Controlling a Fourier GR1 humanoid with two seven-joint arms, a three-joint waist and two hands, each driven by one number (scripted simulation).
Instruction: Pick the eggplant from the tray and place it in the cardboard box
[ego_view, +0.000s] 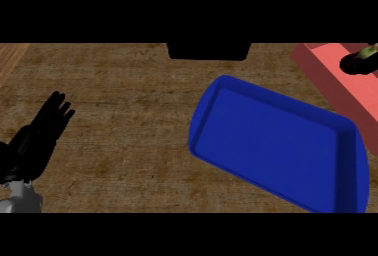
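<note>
The blue tray lies at the right of the wooden counter, and nothing shows inside it. A reddish box sits at the upper right corner, partly cut off by the view's edge. A dark eggplant with a greenish stem end is over the box's opening at the right edge; whether it rests inside or hangs above I cannot tell. My left hand rests at the far left with straight fingers pointing up, far from the tray. My right hand barely shows at the upper right edge, by the eggplant.
A black block stands at the back edge in the middle. A lighter wooden strip runs along the upper left corner. Bare brown counter lies between my left hand and the tray.
</note>
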